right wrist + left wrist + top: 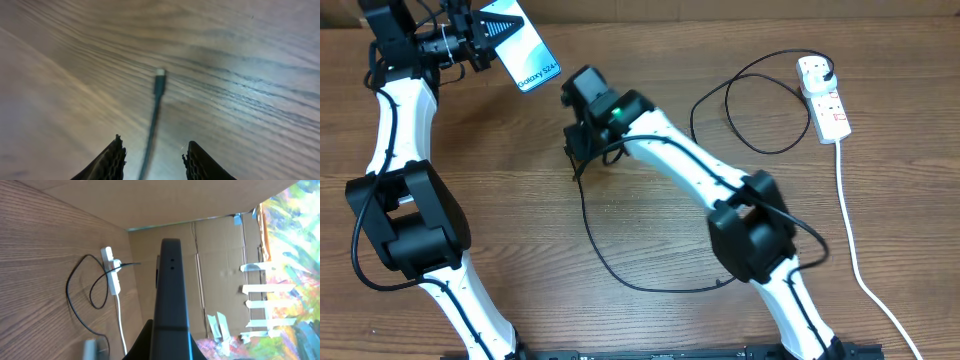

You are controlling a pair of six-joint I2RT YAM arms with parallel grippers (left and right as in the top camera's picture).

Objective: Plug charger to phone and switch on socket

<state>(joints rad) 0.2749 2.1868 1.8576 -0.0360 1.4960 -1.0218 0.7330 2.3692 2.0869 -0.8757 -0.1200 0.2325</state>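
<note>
The right claw (pixel 155 147) is hanging open over the tabletop (pixel 240 60). The charger (pixel 159 95) is lying between its fingers, clear of both. The left claw (pixel 490 35) is gripping the phone (pixel 527 55).

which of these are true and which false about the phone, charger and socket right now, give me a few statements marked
1. The phone lies flat on the table. False: the left gripper holds it up at the far left.
2. The charger's plug sits in the socket. True.
3. The charger's connector tip is plugged into the phone. False: it lies on the table just ahead of the right gripper.
4. The right gripper's fingers stand apart, with the cable running loose between them. True.
</note>
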